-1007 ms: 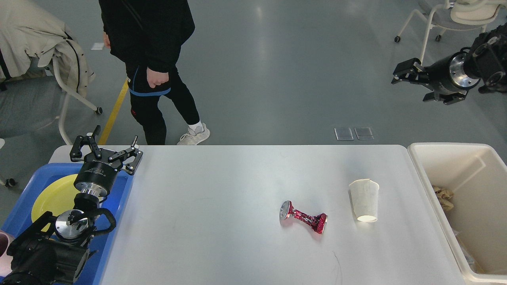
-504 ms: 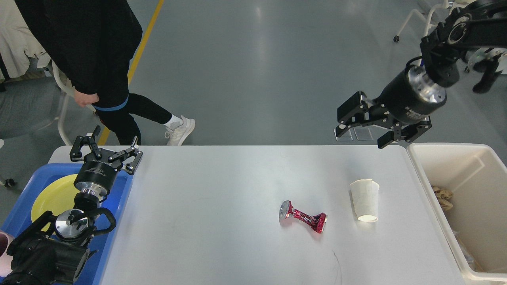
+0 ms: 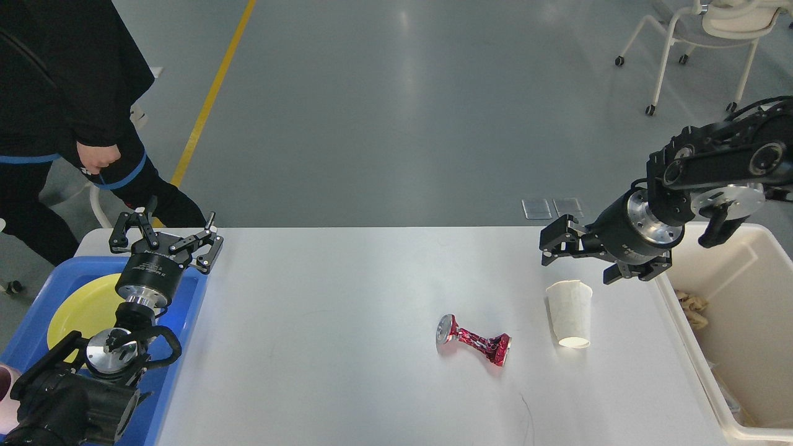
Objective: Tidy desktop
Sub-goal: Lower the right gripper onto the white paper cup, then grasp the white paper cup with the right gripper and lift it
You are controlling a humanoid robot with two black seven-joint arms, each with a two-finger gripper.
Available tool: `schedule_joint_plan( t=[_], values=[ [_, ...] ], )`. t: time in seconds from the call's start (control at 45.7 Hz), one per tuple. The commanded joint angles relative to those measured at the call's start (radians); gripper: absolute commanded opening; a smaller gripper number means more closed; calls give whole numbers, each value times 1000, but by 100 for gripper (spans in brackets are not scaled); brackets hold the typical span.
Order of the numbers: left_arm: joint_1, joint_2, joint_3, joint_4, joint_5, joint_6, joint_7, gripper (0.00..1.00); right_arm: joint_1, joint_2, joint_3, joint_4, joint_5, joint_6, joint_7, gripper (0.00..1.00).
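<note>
The white desktop [image 3: 347,322] carries a crushed red can [image 3: 474,339] lying right of centre and a white paper cup [image 3: 570,312] on its side just right of the can. My right gripper [image 3: 567,251] hangs open just above and behind the cup, fingers pointing mostly down, nothing between them. At the table's far left corner, my left gripper [image 3: 166,238] stands open and empty above the blue tray [image 3: 186,322].
A yellow plate [image 3: 83,310] lies in the blue tray. A cream bin [image 3: 737,322] with crumpled paper [image 3: 691,308] stands against the table's right edge. A person in black [image 3: 68,111] walks behind the far left corner. A chair [image 3: 700,37] stands far right.
My right arm has swung down and inward, from high over the floor to just above the paper cup. The person has walked leftward. The left arm has stayed still.
</note>
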Motion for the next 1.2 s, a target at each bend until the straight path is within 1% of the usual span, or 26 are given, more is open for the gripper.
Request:
schedule_joint_plan(
  t=[0.0, 0.175, 0.306, 0.416, 0.569, 0.635, 0.788, 0.854, 0.919, 0.941, 1.029, 1.182],
  values=[
    [0, -1, 0, 0, 0, 0, 0, 97, -162, 22, 19, -110, -2, -30, 3, 100],
    [0, -1, 0, 0, 0, 0, 0, 97, -334, 82, 76, -260, 1, -115, 9, 100],
    [0, 1, 0, 0, 0, 0, 0, 97, -409, 121, 105, -326, 4, -139, 9, 100],
    [0, -1, 0, 0, 0, 0, 0, 97, -484, 153, 108, -412, 4, -173, 9, 100],
    [0, -1, 0, 0, 0, 0, 0, 97, -579, 180, 103, -532, 5, -179, 8, 100],
    [0, 1, 0, 0, 0, 0, 0, 97, -598, 179, 102, -556, 4, -179, 8, 100],
    [0, -1, 0, 0, 0, 0, 0, 97, -612, 180, 102, -559, 5, -187, 8, 100],
    [0, 1, 0, 0, 0, 0, 0, 97, -627, 182, 105, -566, 10, -198, 8, 95],
    [0, 1, 0, 0, 0, 0, 0, 97, -647, 183, 108, -581, 17, -222, 8, 92],
    [0, -1, 0, 0, 0, 0, 0, 97, -656, 185, 108, -585, 22, -228, 9, 89],
    [0, -1, 0, 0, 0, 0, 0, 97, -690, 203, 108, -615, 24, -242, 8, 73],
    [0, -1, 0, 0, 0, 0, 0, 97, -699, 208, 108, -642, 24, -248, 8, 54]
  ],
)
